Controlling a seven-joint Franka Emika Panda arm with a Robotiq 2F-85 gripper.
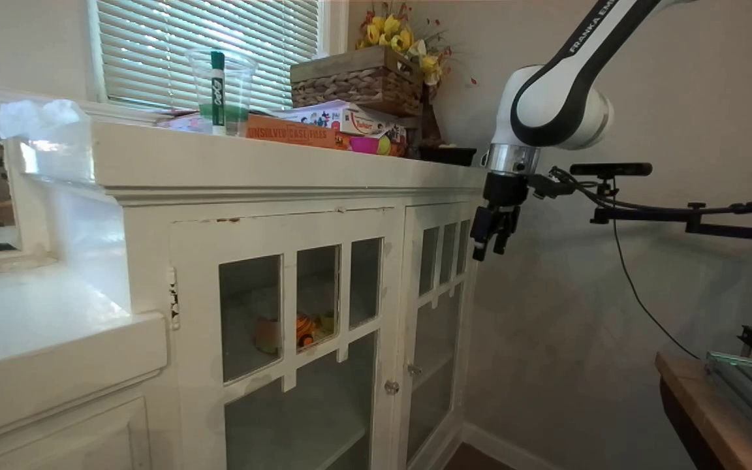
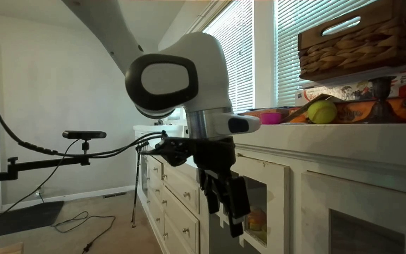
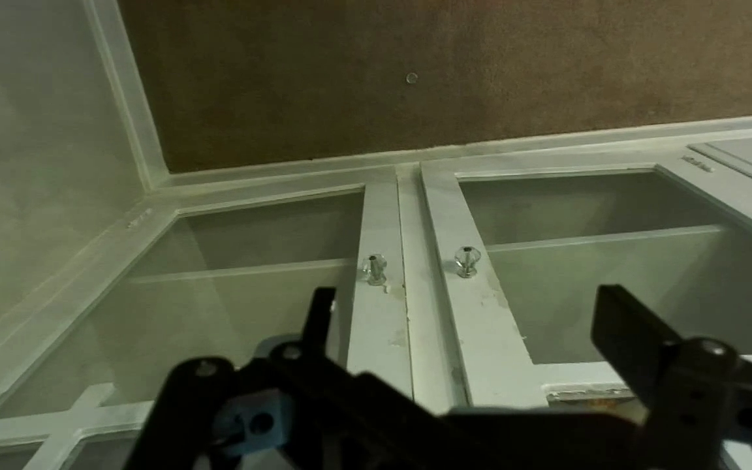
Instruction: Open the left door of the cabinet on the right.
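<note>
The white cabinet (image 1: 284, 163) (image 2: 330, 141) has two glass-paned doors. Its left door (image 1: 290, 307) (image 2: 277, 204) (image 3: 487, 326) looks shut or nearly so; I cannot tell exactly. That door's clear glass knob (image 1: 391, 387) (image 3: 467, 262) sits on its inner stile. The twin door (image 1: 423, 300) (image 3: 376, 339) has its own glass knob (image 1: 414, 369) (image 3: 375, 269). My gripper (image 1: 489, 251) (image 2: 225, 223) (image 3: 465, 297) points down in front of the cabinet, above knob height, open and empty. In the wrist view, its fingers stand apart and the knobs lie beyond them. The left door's knob is hidden in an exterior view.
A woven basket (image 1: 356, 78) (image 2: 347, 49), game boxes (image 1: 297, 132), a cup with a marker (image 1: 218, 91) and a tennis ball (image 2: 322, 112) stand on the cabinet top. A camera on an arm (image 1: 611, 170) and a wooden table (image 1: 715, 405) stand opposite. A wall (image 1: 611, 313) adjoins the twin door.
</note>
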